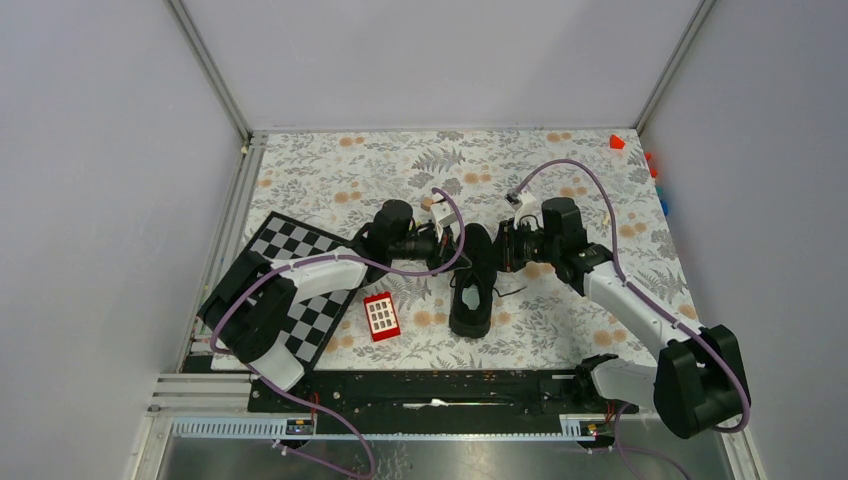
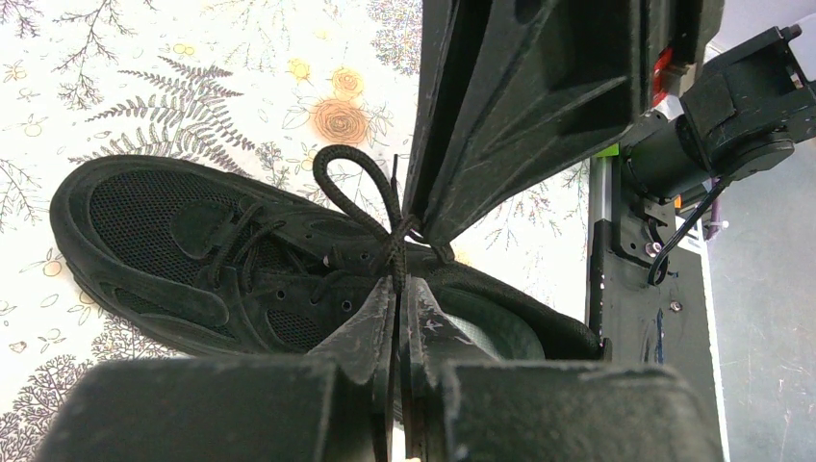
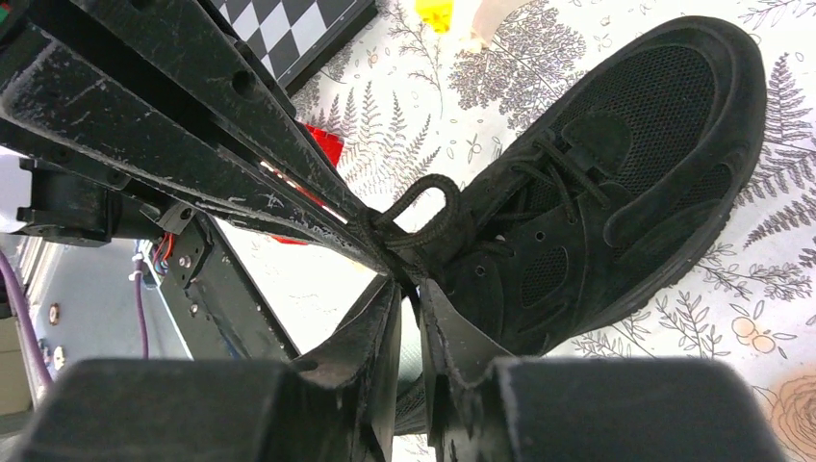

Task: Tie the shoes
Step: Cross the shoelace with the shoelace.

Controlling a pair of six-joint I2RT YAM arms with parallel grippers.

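Note:
The shoe (image 1: 472, 290) is a black low-top sneaker lying mid-table, toe pointing away from the arm bases; it also shows in the wrist views (image 2: 192, 260) (image 3: 625, 173). A lace loop (image 2: 348, 149) (image 3: 433, 179) stands up over its tongue. My left gripper (image 1: 452, 248) (image 2: 399, 284) is shut on the lace just below that loop, at the knot. From the other side my right gripper (image 1: 500, 248) (image 3: 412, 286) meets it tip to tip, its jaws a narrow slit apart with light showing through and the lace right at their tips.
A red block with white squares (image 1: 381, 316) lies left of the shoe, beside a checkerboard (image 1: 300, 290) under the left arm. A small red block (image 1: 616, 142) sits at the far right corner. The black base rail (image 1: 430, 388) runs along the near edge.

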